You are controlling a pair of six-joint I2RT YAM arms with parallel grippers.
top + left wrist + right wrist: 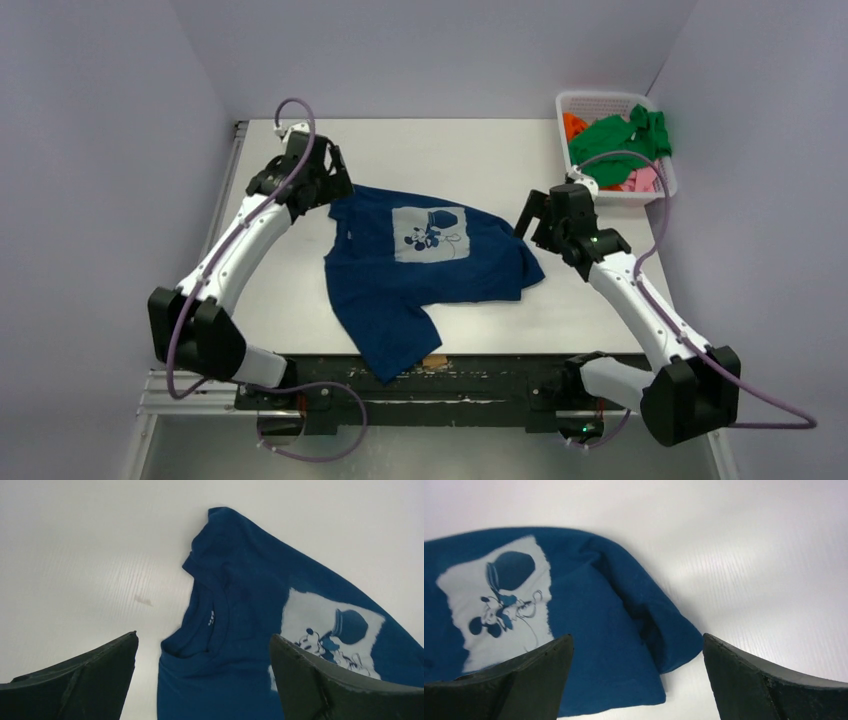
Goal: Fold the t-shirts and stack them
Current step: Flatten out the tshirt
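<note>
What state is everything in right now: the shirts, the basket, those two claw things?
navy t-shirt: spread print-up, rumpled, not folded.
left end effector: open, above the collar, holding nothing.
right end effector: open, above the shirt's edge, holding nothing.
basket: filled with crumpled shirts, green on top.

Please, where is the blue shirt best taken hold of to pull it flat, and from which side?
Likely at its ends, not the flat middle. Left gripper: down from the left onto the collar of the shirt, which stands up in a ridge. Right gripper: from the right onto the bunched corner. Both folds rise off the table.
</note>
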